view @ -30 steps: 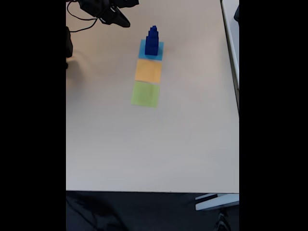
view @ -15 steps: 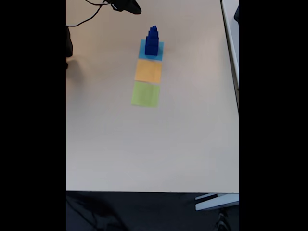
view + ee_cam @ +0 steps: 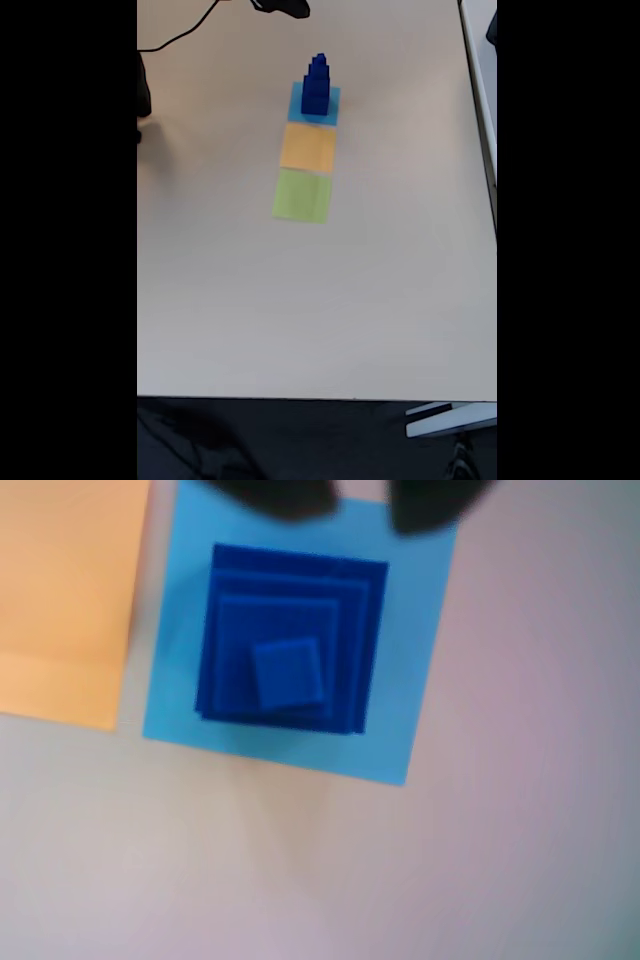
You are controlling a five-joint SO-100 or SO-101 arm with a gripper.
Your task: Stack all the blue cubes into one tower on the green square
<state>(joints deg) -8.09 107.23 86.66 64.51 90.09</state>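
Several blue cubes stand as a stepped tower on the flat light-blue square; none of them is on the green square. From above, the wrist view shows the tower with its smallest cube on top, centred on the light-blue square. My gripper hangs high over the tower, its two dark fingertips apart and empty. In the fixed view my gripper shows at the top edge, left of the tower.
An orange square lies between the light-blue and green ones. A black cable and a dark object sit at the table's left edge. The table ends at the bottom and right.
In the fixed view my gripper has moved right and up, toward the top edge and closer to the tower. The cubes and squares have not moved.
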